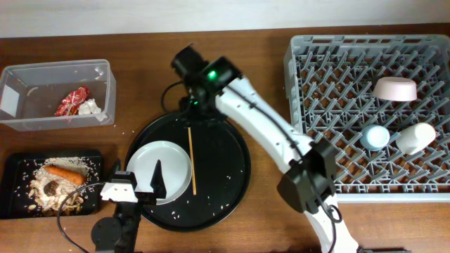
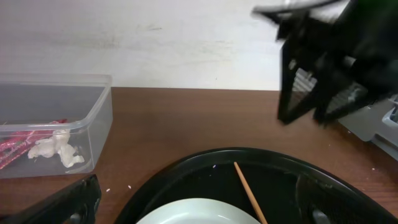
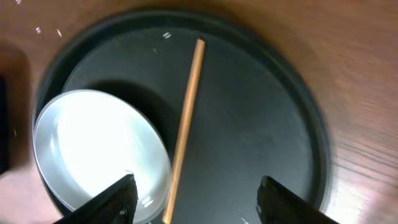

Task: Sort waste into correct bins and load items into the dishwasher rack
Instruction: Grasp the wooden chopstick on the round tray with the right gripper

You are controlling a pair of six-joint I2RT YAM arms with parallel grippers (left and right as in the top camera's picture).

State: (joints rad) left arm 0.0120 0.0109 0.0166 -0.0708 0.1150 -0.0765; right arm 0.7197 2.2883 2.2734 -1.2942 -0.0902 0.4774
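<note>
Right gripper [image 3: 196, 193], open, hangs over the stick [image 3: 185, 124], which runs lengthwise between the jaws, closer to the one by the plate [image 3: 93, 149].

My left arm [image 1: 112, 228] comes up from the bottom left of the overhead frame. My left gripper [image 1: 137, 174] points up-frame, jaws spread fully wide and empty. My right arm [image 1: 260, 123] slants from the lower right to the upper centre, wrist bent down. My right gripper [image 3: 198, 202] hangs there, fingers [image 3: 115, 199] well parted, clamping nothing.
</note>
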